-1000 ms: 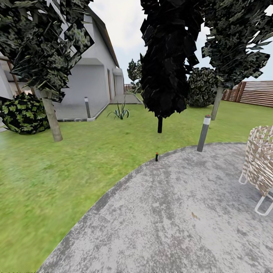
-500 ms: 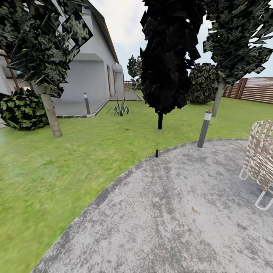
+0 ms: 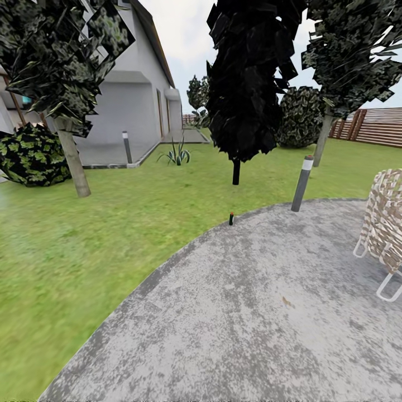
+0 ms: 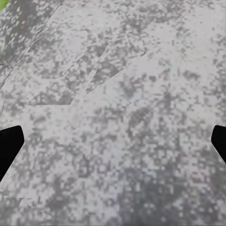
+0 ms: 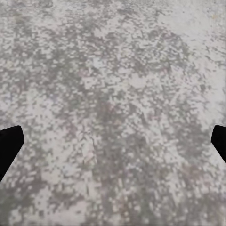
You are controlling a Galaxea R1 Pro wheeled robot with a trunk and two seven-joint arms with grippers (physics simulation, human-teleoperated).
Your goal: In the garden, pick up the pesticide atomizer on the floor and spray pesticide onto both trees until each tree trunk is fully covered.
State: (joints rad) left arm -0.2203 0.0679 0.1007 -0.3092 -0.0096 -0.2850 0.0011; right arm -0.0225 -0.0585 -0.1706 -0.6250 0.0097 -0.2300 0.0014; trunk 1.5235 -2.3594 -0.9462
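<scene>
At the far rim of the round grey paved patch [image 3: 262, 312], the pesticide atomizer [image 3: 231, 218] is standing upright beside the grass, between the two pale tree trunks [image 3: 73, 164] [image 3: 322, 141]. Both wrist views are showing black fingertips [image 4: 9, 143] [image 5: 9, 143] spread wide over bare paving, holding nothing.

Rough mottled stone paved patch [image 3: 262, 312], slatted wooden fence [image 3: 379, 127]
</scene>
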